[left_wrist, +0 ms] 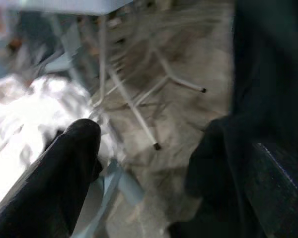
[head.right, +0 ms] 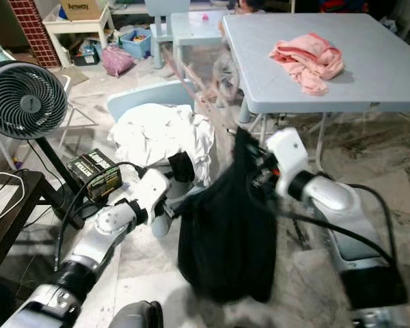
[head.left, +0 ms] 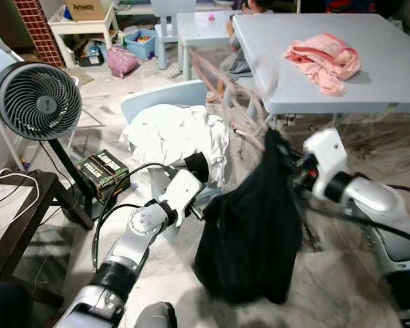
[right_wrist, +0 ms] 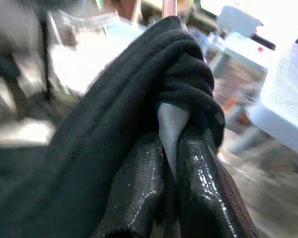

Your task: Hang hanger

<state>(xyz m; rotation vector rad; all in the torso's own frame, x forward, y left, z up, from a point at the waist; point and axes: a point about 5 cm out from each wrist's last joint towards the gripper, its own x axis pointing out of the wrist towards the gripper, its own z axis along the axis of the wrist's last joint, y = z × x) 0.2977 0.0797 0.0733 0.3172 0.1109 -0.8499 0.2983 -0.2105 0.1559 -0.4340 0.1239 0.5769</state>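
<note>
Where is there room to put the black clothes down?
The grey table is bare right of the crumpled pink cloth. The pale blue chair is crowded with white laundry. The right gripper clamps the black garment.

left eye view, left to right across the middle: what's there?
Fan → green box → white clothes on the chair → black garment → right gripper. Left gripper overlaps the white clothes, so left out.
</note>
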